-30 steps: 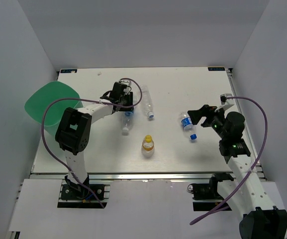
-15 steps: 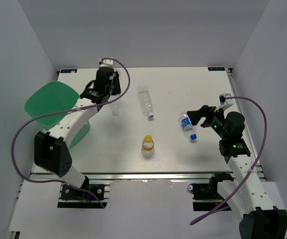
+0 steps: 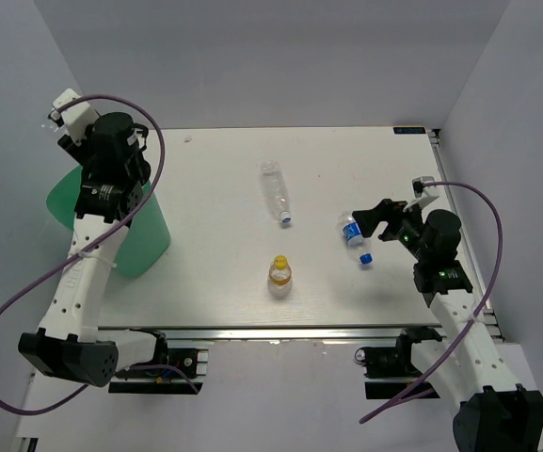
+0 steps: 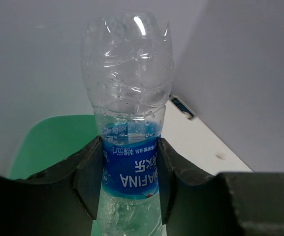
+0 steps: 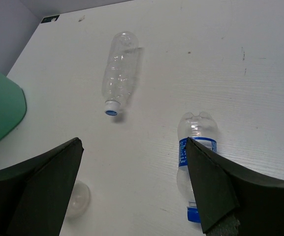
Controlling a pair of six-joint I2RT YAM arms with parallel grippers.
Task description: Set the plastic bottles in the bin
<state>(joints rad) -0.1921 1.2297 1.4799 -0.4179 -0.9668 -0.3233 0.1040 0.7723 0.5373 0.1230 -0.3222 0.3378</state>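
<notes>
**Held item.** The left gripper [image 4: 129, 172] is clamped on a clear, thin-walled plastic bottle with a blue label [image 4: 127, 88]. The fingers bear on the label band. The bottle is carried high, with the mint-green plastic bin [image 3: 142, 243] below it.

**Handling.** The bottle appears empty, so it is probably very light. Its slick wall is likely to dent under a hard squeeze. The labelled waist is the best place to grip.

**Remaining items.** The right gripper [image 5: 134, 187] hovers with its fingers wide apart over a second blue-labelled bottle [image 3: 356, 237]. This bottle lies on the white table [image 3: 346, 160]. A clear unlabelled bottle with a blue cap [image 3: 275, 191] lies farther back. A short yellow-capped bottle with a yellow-orange band [image 3: 279, 273] stands near the front and is probably light too.
</notes>
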